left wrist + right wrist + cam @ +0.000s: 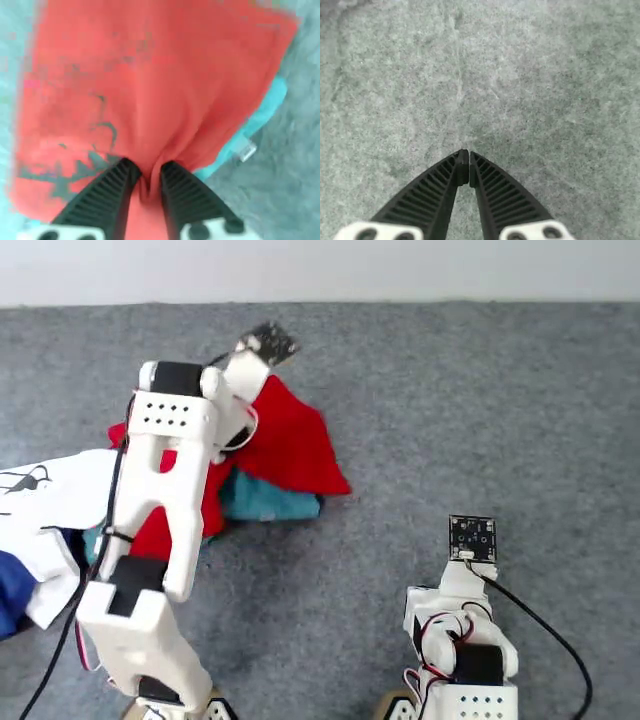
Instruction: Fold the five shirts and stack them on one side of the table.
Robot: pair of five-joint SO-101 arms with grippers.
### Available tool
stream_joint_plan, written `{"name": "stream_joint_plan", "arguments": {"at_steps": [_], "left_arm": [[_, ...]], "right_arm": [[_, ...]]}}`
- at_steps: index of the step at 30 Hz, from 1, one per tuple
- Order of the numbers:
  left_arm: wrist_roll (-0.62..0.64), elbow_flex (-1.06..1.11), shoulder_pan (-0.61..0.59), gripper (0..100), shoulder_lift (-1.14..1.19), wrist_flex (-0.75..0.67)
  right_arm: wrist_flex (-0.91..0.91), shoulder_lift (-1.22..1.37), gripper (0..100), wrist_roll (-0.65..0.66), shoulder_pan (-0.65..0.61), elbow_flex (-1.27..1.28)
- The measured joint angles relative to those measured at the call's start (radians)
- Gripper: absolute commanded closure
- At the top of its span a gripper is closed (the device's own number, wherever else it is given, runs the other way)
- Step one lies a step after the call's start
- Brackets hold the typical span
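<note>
A red shirt (295, 440) lies bunched on the grey carpet, on top of a teal shirt (270, 498). My left gripper (148, 175) is shut on a fold of the red shirt (150, 85), pinching it between both black fingers; the teal shirt (260, 115) and its white tag peek out beside it. The left arm (170, 480) stretches over the pile. A white shirt (55, 490) with a dark print and a blue shirt (15, 590) lie at the left edge. My right gripper (469, 167) is shut on nothing, over bare carpet, on the arm at the front right (465, 630).
Grey carpet (480, 410) covers the table, with free room in the middle and on the right. A white wall strip runs along the back edge. Cables trail from both arms near the front.
</note>
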Motion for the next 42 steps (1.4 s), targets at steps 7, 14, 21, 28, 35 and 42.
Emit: {"name": "stream_joint_plan", "arguments": {"at_steps": [7,14,21,28,35,42], "left_arm": [[0.0,-0.149,0.012,99,-0.063,-0.078],[0.0,-0.292,-0.054,99,-0.097,-0.132],[0.002,-0.433,-0.193,99,-0.097,-0.14],[0.089,-0.526,-0.408,99,-0.097,-0.14],[0.11,-0.549,-0.591,99,-0.097,-0.138],[0.11,-0.549,-0.7,99,-0.097,-0.077]], "right_arm": [[0.0,0.0,98.4,0.0,0.0,0.0],[0.0,0.0,98.4,0.0,0.0,0.0],[0.0,0.0,98.4,0.0,0.0,0.0],[0.0,0.0,98.4,0.0,0.0,0.0],[0.0,0.0,98.4,0.0,0.0,0.0],[0.0,0.0,98.4,0.0,0.0,0.0]]}}
